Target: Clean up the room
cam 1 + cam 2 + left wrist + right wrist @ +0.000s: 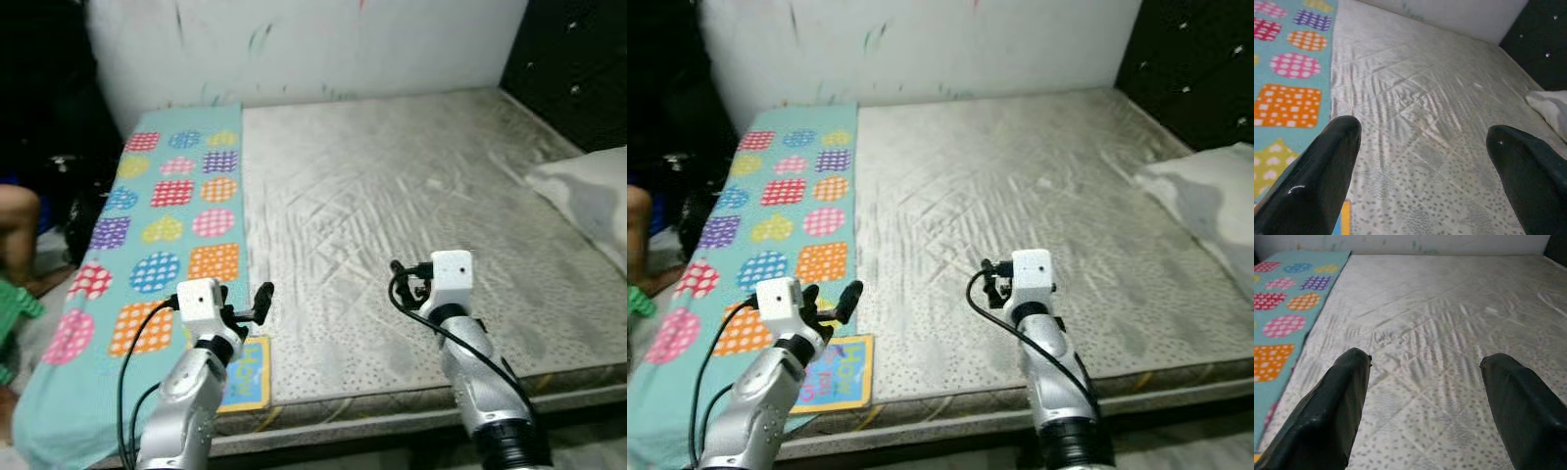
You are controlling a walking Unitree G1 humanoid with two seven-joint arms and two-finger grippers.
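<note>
A wide bed with a grey dotted mattress (392,186) lies before me. A teal blanket (167,225) with coloured dotted shapes covers its left strip and hangs off the front. A flat yellow and blue card (250,377) lies at the front edge beside the blanket. My left gripper (245,302) hovers open over the blanket's edge just behind the card, with nothing between its fingers (1327,166). My right gripper (411,284) is open and empty over the bare mattress near the front, its fingers (1332,406) wide apart.
A grey-white pillow (588,196) lies on the bed's right side, under a dark padded headboard (578,59). A marked white wall (313,39) runs behind the bed. At the far left sit a person's leg (15,220) and a green item (15,308).
</note>
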